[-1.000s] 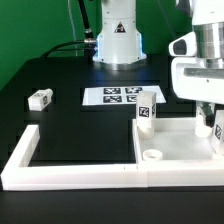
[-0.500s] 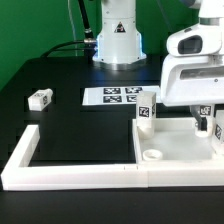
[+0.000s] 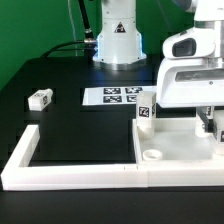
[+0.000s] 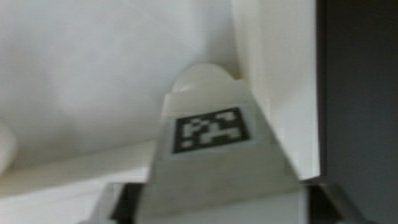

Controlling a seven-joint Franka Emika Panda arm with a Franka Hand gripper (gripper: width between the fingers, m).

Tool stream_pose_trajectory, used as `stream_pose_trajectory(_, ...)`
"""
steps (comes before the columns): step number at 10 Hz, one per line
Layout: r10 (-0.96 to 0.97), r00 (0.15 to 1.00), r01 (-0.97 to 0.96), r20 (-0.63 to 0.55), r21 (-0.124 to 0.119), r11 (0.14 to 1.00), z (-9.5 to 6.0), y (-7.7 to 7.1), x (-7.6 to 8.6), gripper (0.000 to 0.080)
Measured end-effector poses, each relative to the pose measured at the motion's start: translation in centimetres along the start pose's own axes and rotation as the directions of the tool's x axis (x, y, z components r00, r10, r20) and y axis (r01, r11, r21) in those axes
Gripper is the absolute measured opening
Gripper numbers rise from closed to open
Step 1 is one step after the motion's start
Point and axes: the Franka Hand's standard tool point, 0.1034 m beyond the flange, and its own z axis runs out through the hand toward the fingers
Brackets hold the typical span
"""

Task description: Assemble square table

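Note:
The square table's white slab (image 3: 178, 148) lies at the exterior view's right, inside the border wall. One white tagged leg (image 3: 145, 113) stands upright at its far left corner. A second leg (image 3: 40, 98) lies loose on the black table at the left. My gripper (image 3: 207, 120) is down over the slab's near right corner. In the wrist view a third leg (image 4: 215, 128) with a black-and-white tag fills the space between my fingers (image 4: 125, 200). Both fingers are closing toward its sides, but the gripper (image 4: 221, 206) is not yet shut on it. In the exterior view my hand hides only part of this leg.
The long white L-shaped border wall (image 3: 60, 165) runs along the front and left. The marker board (image 3: 120, 97) lies flat behind the slab. The arm's white base (image 3: 118, 40) stands at the back, with cables beside it.
My gripper has stayed down over the leg at the slab's near right corner, and its jaws have closed in from wide open toward the leg's sides.

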Motion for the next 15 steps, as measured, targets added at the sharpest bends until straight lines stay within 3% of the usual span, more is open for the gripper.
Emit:
stream_pose_trajectory(1, 0.079, 0.997, -0.079, 0.0, -0.001, 0.997, 0.0, 0.1, 0.0, 0.0288)
stream_pose_trajectory(3, 0.406, 0.914, -0.406, -0.019, 0.002, 0.914, 0.1, 0.4, 0.0, 0.0288)
stream_pose_trajectory(4, 0.595, 0.803, -0.596, -0.031, 0.004, 0.803, 0.1, 0.6, -0.2, 0.0288)
stream_pose_trajectory(6, 0.877, 0.481, -0.877, 0.011, 0.018, 0.481, 0.1, 0.9, -0.5, 0.0288)
stream_pose_trajectory(9, 0.972, 0.231, -0.973, 0.049, 0.009, 0.23, 0.2, 1.1, -0.6, 0.029)
stream_pose_trajectory(10, 0.968, 0.247, -0.969, 0.049, 0.008, 0.247, 0.2, 1.1, -0.6, 0.0291)
stream_pose_trajectory(11, 0.961, 0.274, -0.962, 0.049, 0.009, 0.274, 0.2, 1.2, -0.6, 0.0377)
stream_pose_trajectory(12, 0.92, 0.391, -0.921, 0.034, 0.022, 0.39, 0.2, 1.1, -0.5, 0.0512)
stream_pose_trajectory(13, 0.809, 0.587, -0.809, 0.019, 0.048, 0.586, 0.3, 0.6, -0.4, 0.0512)
stream_pose_trajectory(14, 0.694, 0.72, -0.694, 0.02, 0.053, 0.718, 0.3, 0.5, -0.5, 0.0624)
stream_pose_trajectory(15, 0.62, 0.785, -0.62, 0.017, 0.051, 0.783, 0.3, 0.4, -0.6, 0.0643)
